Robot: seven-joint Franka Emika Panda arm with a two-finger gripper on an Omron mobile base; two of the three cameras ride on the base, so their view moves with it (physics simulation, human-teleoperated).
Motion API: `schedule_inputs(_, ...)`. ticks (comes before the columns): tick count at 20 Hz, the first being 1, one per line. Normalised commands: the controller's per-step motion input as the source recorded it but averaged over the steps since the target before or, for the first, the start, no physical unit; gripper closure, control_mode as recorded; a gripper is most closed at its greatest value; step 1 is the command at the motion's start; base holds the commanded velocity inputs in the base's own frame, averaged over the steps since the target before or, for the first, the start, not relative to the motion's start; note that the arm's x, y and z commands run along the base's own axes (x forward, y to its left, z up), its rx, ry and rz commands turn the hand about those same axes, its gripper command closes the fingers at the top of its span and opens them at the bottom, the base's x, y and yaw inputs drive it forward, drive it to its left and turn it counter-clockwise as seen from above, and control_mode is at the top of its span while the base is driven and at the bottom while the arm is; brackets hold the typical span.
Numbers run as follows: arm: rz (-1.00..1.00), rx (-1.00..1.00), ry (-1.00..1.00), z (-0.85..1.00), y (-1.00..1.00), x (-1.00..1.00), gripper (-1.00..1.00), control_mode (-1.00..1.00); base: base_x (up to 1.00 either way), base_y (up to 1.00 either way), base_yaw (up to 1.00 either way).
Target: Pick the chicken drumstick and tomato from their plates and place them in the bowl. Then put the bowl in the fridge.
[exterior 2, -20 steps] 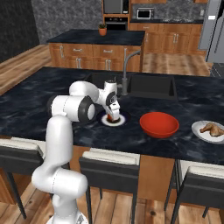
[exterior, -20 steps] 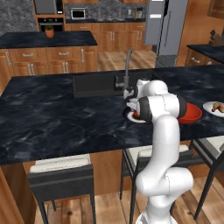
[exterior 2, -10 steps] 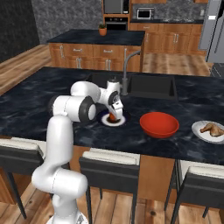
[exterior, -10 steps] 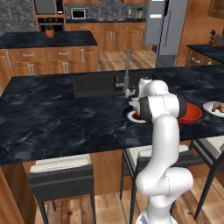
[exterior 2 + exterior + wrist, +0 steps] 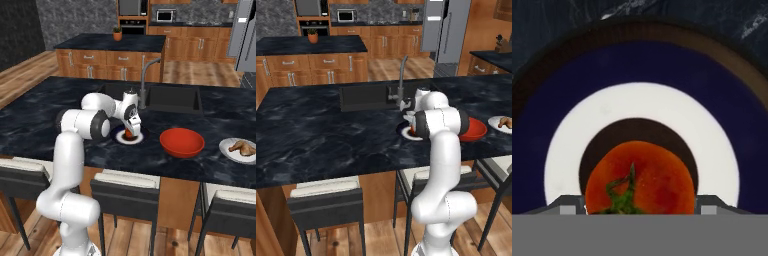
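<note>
Straddling the tomato [image 5: 640, 177] on its navy-rimmed plate [image 5: 637, 65], my gripper [image 5: 129, 132] has jaws closed, gripping it; drumstick [image 5: 239, 146], empty bowl [image 5: 182, 142] and fridge [image 5: 443, 31] all remain.

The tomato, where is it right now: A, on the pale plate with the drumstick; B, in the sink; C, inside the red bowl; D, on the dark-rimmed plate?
D: the tomato sits on the dark centre of the dark-rimmed plate, apart from the red bowl.
</note>
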Motion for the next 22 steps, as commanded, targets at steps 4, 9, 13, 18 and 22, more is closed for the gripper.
schedule_inputs(4, 0.00, 0.06, -0.03, 0.04, -0.07, -0.05, 1.00, -1.00, 0.00, 0.00, 0.00)
schedule_inputs(9, -0.07, 0.12, 0.00, 0.54, -0.25, -0.38, 1.00, -1.00, 0.00, 0.00, 0.00)
schedule_inputs(13, 0.00, 0.00, -0.21, 0.49, -0.19, -0.67, 1.00, -1.00, 0.00, 0.00, 0.00)
schedule_inputs(18, 0.04, 0.00, -0.10, 0.49, -0.13, -0.60, 1.00, -1.00, 0.00, 0.00, 0.00)
schedule_inputs(22, 0.10, -0.02, 0.13, 0.48, -0.13, -0.38, 1.00, -1.00, 0.00, 0.00, 0.00)
